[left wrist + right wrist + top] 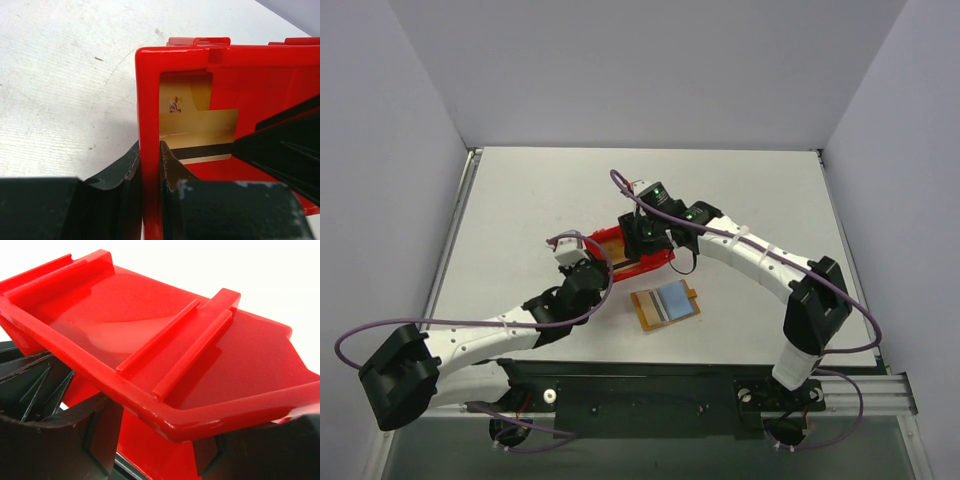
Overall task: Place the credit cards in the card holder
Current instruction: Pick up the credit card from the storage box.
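Observation:
Two golden credit cards lie in the red bin [260, 85]: the upper card [200, 131] shows a black stripe and the lower card [186, 92] peeks out behind it. From above they show as a tan patch [611, 243]. The card holder [666, 305] lies open on the table in front of the bin, blue panel up, apart from both grippers. My left gripper [150, 150] is shut on the bin's left wall [588, 262]. My right gripper [645, 238] reaches into the bin from the far side; its jaws [160, 440] stand open, and one dark finger [280, 145] points at the striped card's right edge.
The red bin's ribbed outer wall [150, 315] fills the right wrist view. White tabletop [540, 200] lies around the bin, with grey walls on three sides. A purple cable [650, 205] loops over the right arm.

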Robot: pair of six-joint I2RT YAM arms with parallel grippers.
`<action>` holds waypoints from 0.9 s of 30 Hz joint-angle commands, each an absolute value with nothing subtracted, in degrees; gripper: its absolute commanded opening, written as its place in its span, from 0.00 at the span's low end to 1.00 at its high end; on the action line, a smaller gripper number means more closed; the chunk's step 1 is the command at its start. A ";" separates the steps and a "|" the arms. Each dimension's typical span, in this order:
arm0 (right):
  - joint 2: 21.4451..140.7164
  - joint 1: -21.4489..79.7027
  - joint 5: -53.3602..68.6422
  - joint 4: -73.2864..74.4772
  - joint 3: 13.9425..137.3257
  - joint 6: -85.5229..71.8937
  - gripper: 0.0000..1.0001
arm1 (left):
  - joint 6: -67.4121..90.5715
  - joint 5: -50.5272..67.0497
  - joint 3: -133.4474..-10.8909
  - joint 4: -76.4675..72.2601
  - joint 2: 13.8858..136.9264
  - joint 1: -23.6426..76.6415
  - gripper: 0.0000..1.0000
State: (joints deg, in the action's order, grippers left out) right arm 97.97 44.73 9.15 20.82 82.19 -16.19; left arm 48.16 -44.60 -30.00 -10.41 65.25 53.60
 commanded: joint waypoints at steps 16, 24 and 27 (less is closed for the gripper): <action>95.45 46.85 0.18 11.52 73.92 -15.55 0.48 | 56.33 -41.75 -35.60 -10.37 62.49 54.23 0.00; 95.01 46.93 1.21 8.97 71.29 -16.17 0.49 | 57.31 -40.34 -35.51 -10.46 60.65 54.14 0.00; 94.48 46.85 3.86 6.34 69.61 -16.96 0.49 | 57.13 -39.82 -35.42 -10.63 59.86 54.14 0.00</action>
State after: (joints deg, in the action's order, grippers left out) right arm 95.85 47.77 3.84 9.19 72.31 -16.84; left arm 54.04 -42.11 -31.38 -3.86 64.16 53.65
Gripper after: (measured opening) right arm 0.484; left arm 0.222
